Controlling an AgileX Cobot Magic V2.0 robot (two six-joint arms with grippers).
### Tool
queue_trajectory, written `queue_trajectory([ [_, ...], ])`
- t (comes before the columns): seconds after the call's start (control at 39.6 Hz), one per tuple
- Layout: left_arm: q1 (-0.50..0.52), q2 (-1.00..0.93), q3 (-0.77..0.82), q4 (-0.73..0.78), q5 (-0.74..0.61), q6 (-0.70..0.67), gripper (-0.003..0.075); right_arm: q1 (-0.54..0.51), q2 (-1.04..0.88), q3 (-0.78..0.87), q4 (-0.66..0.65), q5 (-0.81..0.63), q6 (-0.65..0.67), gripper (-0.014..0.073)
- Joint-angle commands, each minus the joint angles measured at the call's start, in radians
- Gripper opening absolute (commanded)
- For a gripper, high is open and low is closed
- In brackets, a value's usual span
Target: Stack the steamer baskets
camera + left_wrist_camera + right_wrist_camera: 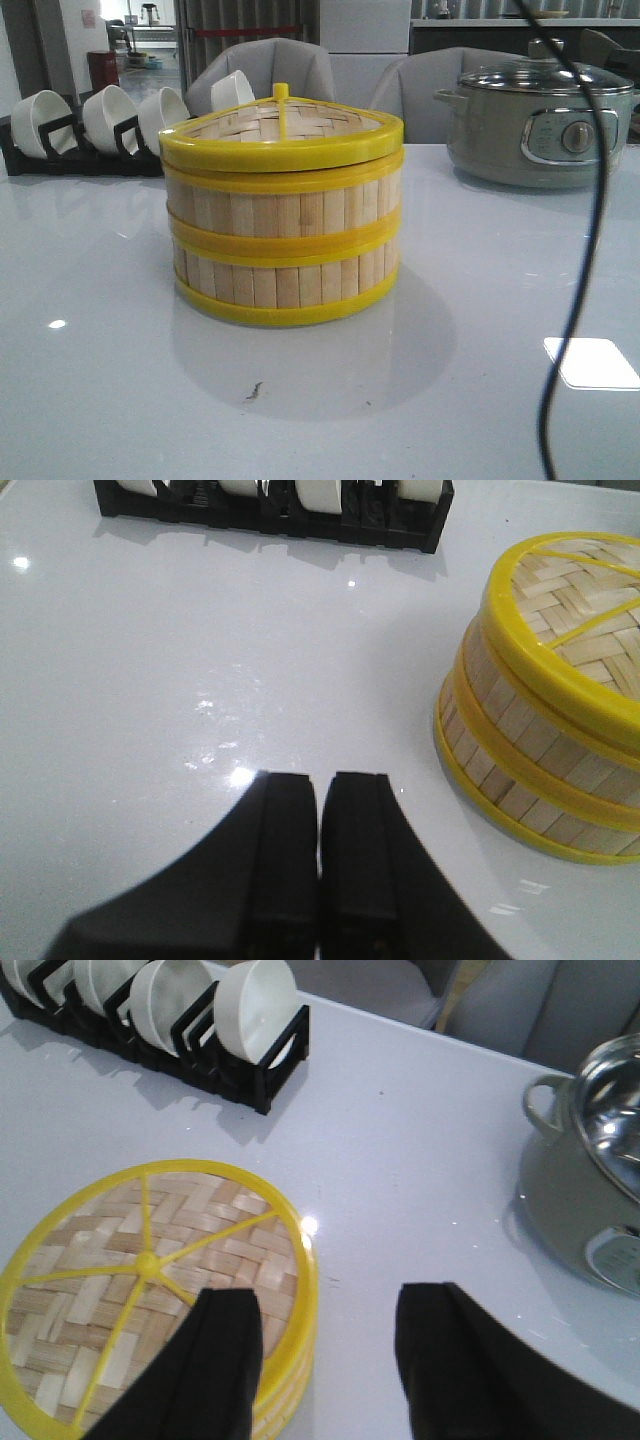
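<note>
Two steamer baskets (282,250) stand stacked in the middle of the white table, rings of pale slats with yellow rims. The woven lid (282,130) with a yellow rim and knob sits on top. The stack also shows in the left wrist view (545,730) and the lid in the right wrist view (150,1280). My left gripper (320,780) is shut and empty, held up over the table, back from the stack. My right gripper (325,1305) is open and empty, above the lid's edge, one finger (225,1360) over the lid. Neither gripper shows in the front view.
A black rack with white bowls (95,125) stands at the back left; it also shows in the right wrist view (180,1020). A grey electric pot with a glass lid (540,120) stands at the back right. A black cable (580,250) hangs across the right of the front view.
</note>
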Motion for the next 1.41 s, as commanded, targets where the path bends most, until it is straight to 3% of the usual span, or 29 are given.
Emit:
queue_trajectory([
  [0.0, -0.008, -0.007, -0.029, -0.004, -0.075, -0.006, 0.0095, -0.054, -0.165, 0.122, -0.018, -0.16, 0.003, 0.0426],
  [0.2, -0.008, -0.007, -0.029, -0.004, -0.075, -0.006, 0.0095, -0.194, -0.442, 0.491, -0.017, -0.348, 0.003, 0.0426],
  [0.43, -0.008, -0.007, -0.029, -0.004, -0.075, -0.006, 0.0095, -0.31, -0.719, 0.798, -0.017, -0.476, 0.003, 0.0426],
  [0.96, -0.008, -0.007, -0.029, -0.004, -0.075, -0.006, 0.0095, -0.396, -1.212, 1.25, -0.017, -0.482, 0.003, 0.0426],
  [1.19, -0.008, -0.007, -0.029, -0.004, -0.075, -0.006, 0.0095, -0.396, -1.303, 1.383, -0.017, -0.539, 0.003, 0.0417],
  [1.29, -0.008, -0.007, -0.029, -0.004, -0.075, -0.006, 0.0095, -0.396, -1.302, 1.383, -0.017, -0.553, 0.002, 0.0308],
  [1.39, -0.008, -0.007, -0.029, -0.004, -0.075, -0.006, 0.0095, -0.396, -1.302, 1.383, -0.017, -0.533, 0.002, 0.0052],
])
